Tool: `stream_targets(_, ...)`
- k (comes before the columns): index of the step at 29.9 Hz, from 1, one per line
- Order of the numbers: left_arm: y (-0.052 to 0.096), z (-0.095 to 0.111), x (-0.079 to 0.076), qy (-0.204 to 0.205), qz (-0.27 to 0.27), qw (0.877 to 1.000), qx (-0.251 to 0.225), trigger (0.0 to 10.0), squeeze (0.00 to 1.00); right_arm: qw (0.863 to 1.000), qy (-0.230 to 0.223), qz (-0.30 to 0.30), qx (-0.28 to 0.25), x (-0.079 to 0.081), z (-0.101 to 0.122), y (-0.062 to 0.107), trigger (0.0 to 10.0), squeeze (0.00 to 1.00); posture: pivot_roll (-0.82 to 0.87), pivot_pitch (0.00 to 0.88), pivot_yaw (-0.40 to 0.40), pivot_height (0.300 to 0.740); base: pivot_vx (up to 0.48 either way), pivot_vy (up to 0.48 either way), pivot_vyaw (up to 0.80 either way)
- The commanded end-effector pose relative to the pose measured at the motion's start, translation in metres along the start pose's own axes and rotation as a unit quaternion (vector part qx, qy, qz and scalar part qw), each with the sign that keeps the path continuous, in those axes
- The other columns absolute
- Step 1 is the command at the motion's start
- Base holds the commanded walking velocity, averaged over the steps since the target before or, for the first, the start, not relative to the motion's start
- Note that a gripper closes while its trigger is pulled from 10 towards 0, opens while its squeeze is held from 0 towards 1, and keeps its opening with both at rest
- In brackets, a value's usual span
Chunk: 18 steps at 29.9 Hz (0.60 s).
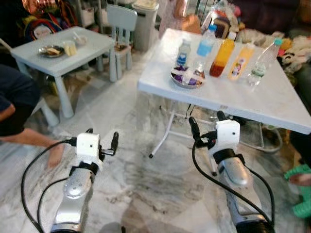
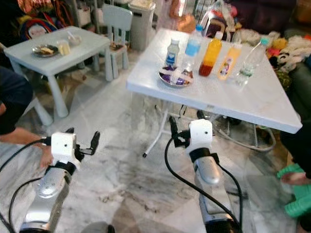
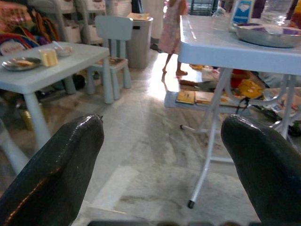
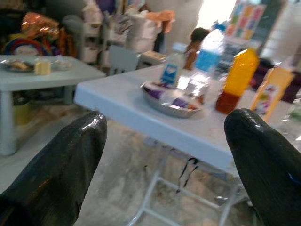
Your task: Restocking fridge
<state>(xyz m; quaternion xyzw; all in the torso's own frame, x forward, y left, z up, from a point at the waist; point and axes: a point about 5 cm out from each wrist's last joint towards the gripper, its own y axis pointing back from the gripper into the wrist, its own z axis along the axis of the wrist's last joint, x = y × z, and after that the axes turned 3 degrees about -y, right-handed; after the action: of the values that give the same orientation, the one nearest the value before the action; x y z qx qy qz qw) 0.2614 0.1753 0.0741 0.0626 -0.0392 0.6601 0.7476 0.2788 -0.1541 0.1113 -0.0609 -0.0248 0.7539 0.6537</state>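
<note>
Robot approaches drinks for fridge restocking

Bottles [image 1: 223, 56] stand far on the white tabletop [image 1: 272, 102]; left gripper [image 1: 102, 141] and right gripper [image 1: 208, 124] hover short of it, jaws apart and empty. Next: reach forward for one.

Both our arms raised forward, fingers spread.
Our right gripper [image 1: 208, 124] sits just before the folding table [image 1: 272, 104] edge; our left gripper [image 1: 102, 138] well left of it.
</note>
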Motion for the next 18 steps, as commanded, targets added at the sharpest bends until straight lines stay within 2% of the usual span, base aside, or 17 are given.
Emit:
stream_targets(1, -0.007, 0.004, -0.008, -0.004, -0.024, 1.000, -0.005, 10.0, 0.00, 1.000, 0.003, -0.031, 0.002, -0.013, -0.002, 0.003, 10.0, 0.00, 0.01, 0.000, -0.063, 0.740, 0.000, 0.000, 0.00)
stream_targets(8, -0.019, 0.005, -0.013, -0.015, -0.066, 0.998, 0.002, 10.0, 0.00, 0.998, 0.003, -0.062, 0.000, -0.018, -0.003, 0.013, 10.0, 0.00, -0.06, 0.000, 0.036, 0.740, 0.000, 0.000, 0.00)
stream_targets(16, -0.027, 0.006, -0.021, -0.017, -0.091, 0.996, 0.001, 10.0, 0.00, 0.997, 0.006, -0.077, 0.000, -0.023, -0.004, 0.017, 10.0, 0.00, -0.08, 0.000, 0.048, 0.740, 0.000, 0.000, 0.00)
stream_targets(18, -0.027, 0.008, -0.023, -0.017, -0.091, 0.996, -0.003, 10.0, 0.00, 0.997, 0.007, -0.070, -0.001, -0.021, -0.003, 0.014, 10.0, 0.00, -0.07, 0.000, 0.033, 0.740, 0.306, 0.154, 0.00)
